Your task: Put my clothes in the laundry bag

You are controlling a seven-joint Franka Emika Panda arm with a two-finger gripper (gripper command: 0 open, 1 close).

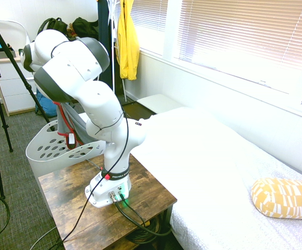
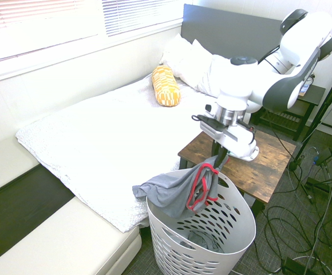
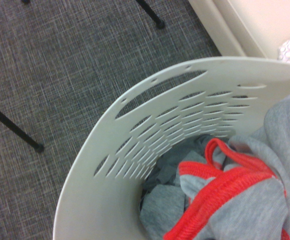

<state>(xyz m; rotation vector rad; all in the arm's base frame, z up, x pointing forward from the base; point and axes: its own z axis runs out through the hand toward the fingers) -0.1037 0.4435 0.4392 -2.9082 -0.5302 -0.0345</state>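
One claw [image 2: 218, 162] shut on grey red-trimmed clothes [image 2: 183, 186], draped over white laundry basket's [image 2: 243, 232] rim, bed [image 2: 114, 143] and wooden table [image 2: 263, 166] close by

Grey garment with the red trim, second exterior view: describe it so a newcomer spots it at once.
Beside the wide white bed stands a tall white basket with rows of oval holes. Draped over its rim, hanging from the pincer, is the grey garment. Its bright red trim sets it apart from the plain grey cloth lower inside.

arm [image 2: 234, 86]: bent, reaching out | gripper [image 2: 218, 158]: pointing down, fingers closed, over basket's opening
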